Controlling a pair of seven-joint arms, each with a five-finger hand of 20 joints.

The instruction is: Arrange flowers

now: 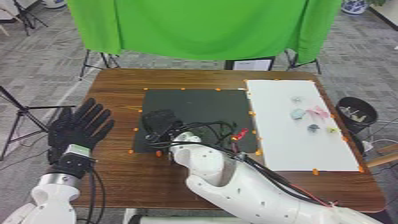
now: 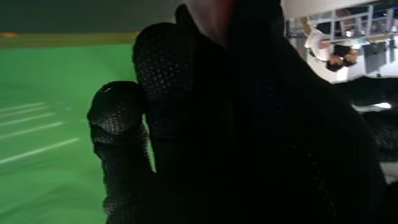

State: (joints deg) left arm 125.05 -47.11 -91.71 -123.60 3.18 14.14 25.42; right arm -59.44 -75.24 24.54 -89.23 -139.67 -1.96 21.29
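Several small, soft-looking flowers (image 1: 318, 112), pink, pale and yellow-green, are lying on a smooth white rectangle (image 1: 289, 157). Over the dark rectangular mat (image 1: 204, 102), the black-gloved right hand (image 1: 160, 121) is hovering; its grip cannot be told. At the wooden table's (image 1: 124, 175) left edge, the left hand (image 1: 76, 129) is spreading straight fingers, holding nothing.
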